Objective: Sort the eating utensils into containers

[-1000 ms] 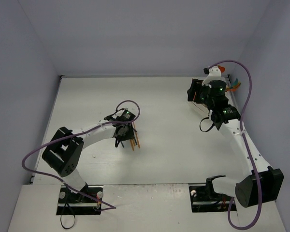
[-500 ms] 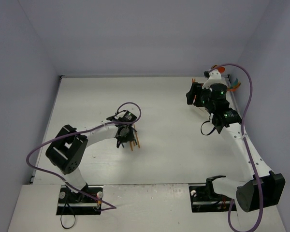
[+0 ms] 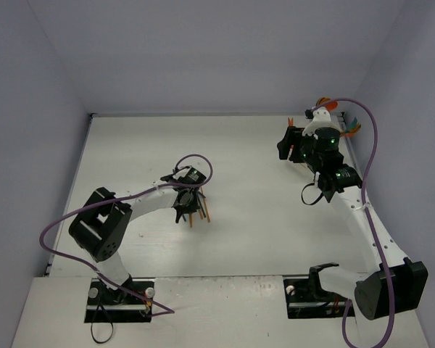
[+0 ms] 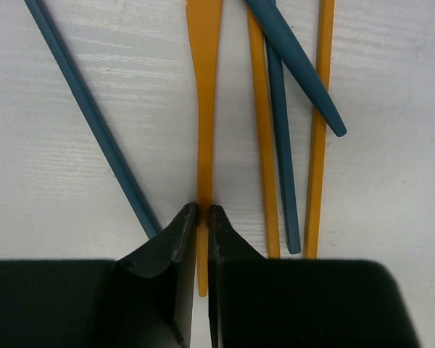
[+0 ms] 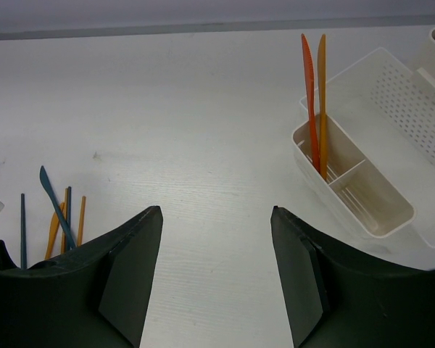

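Note:
My left gripper (image 4: pixel 201 212) is shut on the handle of an orange utensil (image 4: pixel 204 109) that lies on the table among several orange and dark blue utensils (image 4: pixel 283 145). In the top view the left gripper (image 3: pixel 183 210) sits over this pile (image 3: pixel 201 210). My right gripper (image 5: pixel 216 217) is open and empty above bare table, left of the white bins (image 5: pixel 362 174). Two orange knives (image 5: pixel 315 101) stand in the nearest bin. In the top view the right gripper (image 3: pixel 286 145) is at the back right, and coloured utensils (image 3: pixel 354 127) stick out behind the arm.
The white table (image 3: pixel 239 181) is walled by pale purple panels on three sides. Purple cables loop off both arms. A larger perforated white bin (image 5: pixel 413 109) stands just behind the divided one, close to the right wall.
My right gripper has moved slightly toward me near the bins. My left gripper has shifted a little toward me over the pile, and the orange utensils under it have shifted slightly.

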